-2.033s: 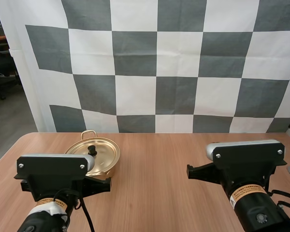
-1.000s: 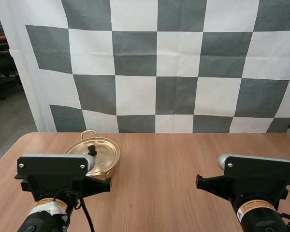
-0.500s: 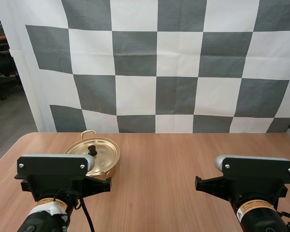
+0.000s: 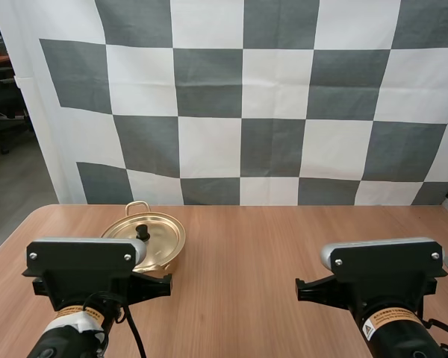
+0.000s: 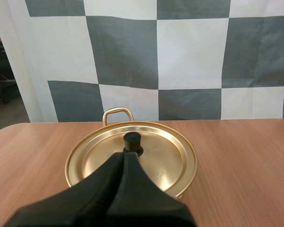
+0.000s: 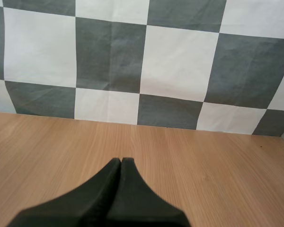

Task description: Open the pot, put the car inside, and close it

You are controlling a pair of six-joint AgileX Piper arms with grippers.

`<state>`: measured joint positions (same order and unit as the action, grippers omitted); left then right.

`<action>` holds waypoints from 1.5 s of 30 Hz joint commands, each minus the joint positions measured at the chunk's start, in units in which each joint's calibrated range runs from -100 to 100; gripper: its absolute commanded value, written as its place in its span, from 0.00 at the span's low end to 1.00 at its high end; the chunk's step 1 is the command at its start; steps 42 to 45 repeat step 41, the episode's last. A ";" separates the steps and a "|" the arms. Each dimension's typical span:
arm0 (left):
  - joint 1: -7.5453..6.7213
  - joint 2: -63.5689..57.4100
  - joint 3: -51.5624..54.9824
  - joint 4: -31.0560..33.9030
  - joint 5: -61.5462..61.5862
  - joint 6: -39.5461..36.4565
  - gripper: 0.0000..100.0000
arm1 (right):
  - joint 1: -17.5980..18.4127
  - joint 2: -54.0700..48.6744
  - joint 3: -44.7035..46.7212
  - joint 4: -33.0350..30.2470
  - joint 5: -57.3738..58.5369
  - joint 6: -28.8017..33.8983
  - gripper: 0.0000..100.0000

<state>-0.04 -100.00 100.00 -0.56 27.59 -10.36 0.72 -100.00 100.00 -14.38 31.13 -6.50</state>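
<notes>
Light wood table [image 4: 246, 239], seen from behind both arms. On its left half, toward the far edge: the pot [image 4: 166, 260], upright, shallow, brass-coloured. The lid [image 5: 165, 156] is on and sits flush on the rim wherever the left wrist view shows it. There's a black knob [image 5: 132, 140] at the lid's centre, standing upright. One loop handle [image 5: 117, 113] sticks out on the pot's far side. The near side is hidden behind my own fingers.

State of the left gripper [image 5: 123, 156]: clenched on nothing, both fingers pressed together into one dark wedge. The tip points straight at the knob from the near side and, in the left wrist view, overlaps the near part of the lid. Can't tell how far short of the knob it stops, or if it touches the lid. In the high view the left arm [image 4: 82, 268] sits directly in front of the pot and covers its near edge.

State of the right gripper [image 6: 121, 161]: also clenched and empty, fingers together. It's over the wood of the table, pointed toward the far edge. The right arm [image 4: 381, 272] is over the table's right half, well apart from the pot.

The arms are side by side, roughly level with each other.
</notes>
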 commanded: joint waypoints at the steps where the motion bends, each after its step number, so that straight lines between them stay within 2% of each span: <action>1: -0.01 0.00 0.00 0.00 0.09 0.02 0.00 | -0.02 0.00 0.00 3.07 -0.05 -5.33 0.00; 7: -0.01 0.00 0.00 0.00 0.09 0.02 0.00 | -0.02 0.00 0.00 6.81 0.12 -5.82 0.00; 45: -0.01 0.00 0.00 0.00 0.09 0.02 0.00 | -0.02 0.00 0.00 7.41 1.29 -4.65 0.00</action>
